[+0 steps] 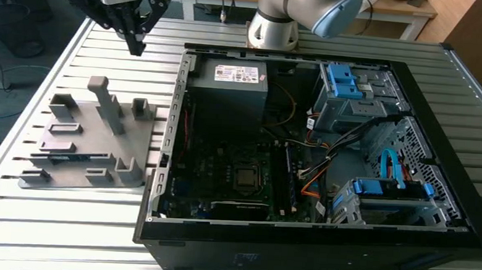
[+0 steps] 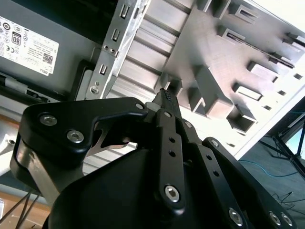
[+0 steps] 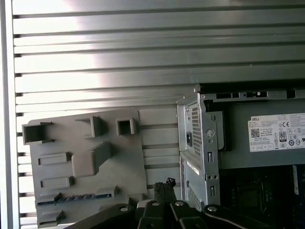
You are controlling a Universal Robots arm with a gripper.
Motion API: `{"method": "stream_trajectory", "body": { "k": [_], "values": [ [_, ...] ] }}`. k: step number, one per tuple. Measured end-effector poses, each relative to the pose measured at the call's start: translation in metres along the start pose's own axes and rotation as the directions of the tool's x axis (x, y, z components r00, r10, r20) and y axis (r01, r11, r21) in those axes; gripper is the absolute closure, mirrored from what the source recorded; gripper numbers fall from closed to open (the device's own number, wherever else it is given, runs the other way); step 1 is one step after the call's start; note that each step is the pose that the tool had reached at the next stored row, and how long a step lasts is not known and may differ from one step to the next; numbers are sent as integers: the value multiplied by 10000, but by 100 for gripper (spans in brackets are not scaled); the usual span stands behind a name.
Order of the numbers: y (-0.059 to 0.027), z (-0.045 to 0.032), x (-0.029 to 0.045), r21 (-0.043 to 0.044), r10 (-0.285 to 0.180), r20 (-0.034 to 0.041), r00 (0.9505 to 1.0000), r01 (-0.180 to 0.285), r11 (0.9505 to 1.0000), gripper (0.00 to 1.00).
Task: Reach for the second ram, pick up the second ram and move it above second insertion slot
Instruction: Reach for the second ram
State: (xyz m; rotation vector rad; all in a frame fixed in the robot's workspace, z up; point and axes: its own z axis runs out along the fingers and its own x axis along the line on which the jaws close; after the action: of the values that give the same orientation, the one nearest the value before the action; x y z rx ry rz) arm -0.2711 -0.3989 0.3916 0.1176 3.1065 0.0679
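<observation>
The gripper (image 1: pixel 136 46) hangs above the slatted metal table (image 1: pixel 55 224) with its black fingers drawn together to a narrow point and nothing between them. This closed tip is seen in both wrist views (image 2: pixel 165 94) (image 3: pixel 164 183). In the exterior view it sits toward the upper part of that view's left, past the far end of the grey holder plate (image 1: pixel 88 140) and clear of it.

The second ram (image 1: pixel 73 158) lies flat in a long slot of the holder plate, near the plate's end farthest from the gripper and well apart from the fingertips. In the first wrist view the ram (image 3: pixel 76 197) reads as a thin dark strip with blue flecks, set low among the plate's (image 3: pixel 128 162) raised blocks and posts. The second wrist view shows the plate (image 2: pixel 200 43) beyond the fingertips, with its square sockets and blocks.

To the exterior view's right of the plate stands the open computer case (image 1: pixel 171 137), lying on its side on the table. Inside are a grey power supply (image 1: pixel 226 91) at the far end and the dark motherboard (image 1: pixel 223 165) below it. The arm (image 1: pixel 271 25) rises from the table behind the case, and its pale joint is cut off by the frame's upper edge.
</observation>
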Motion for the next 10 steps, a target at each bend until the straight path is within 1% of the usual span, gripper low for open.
{"method": "stream_trajectory", "body": {
  "k": [3, 10],
  "values": [
    [-5, 0, 60, 1, -1, -1, 10000, 1, 10000, 90],
    [-35, 7, 242, -1, -12, 0, 10000, 12, 10000, 90]
  ]
}}
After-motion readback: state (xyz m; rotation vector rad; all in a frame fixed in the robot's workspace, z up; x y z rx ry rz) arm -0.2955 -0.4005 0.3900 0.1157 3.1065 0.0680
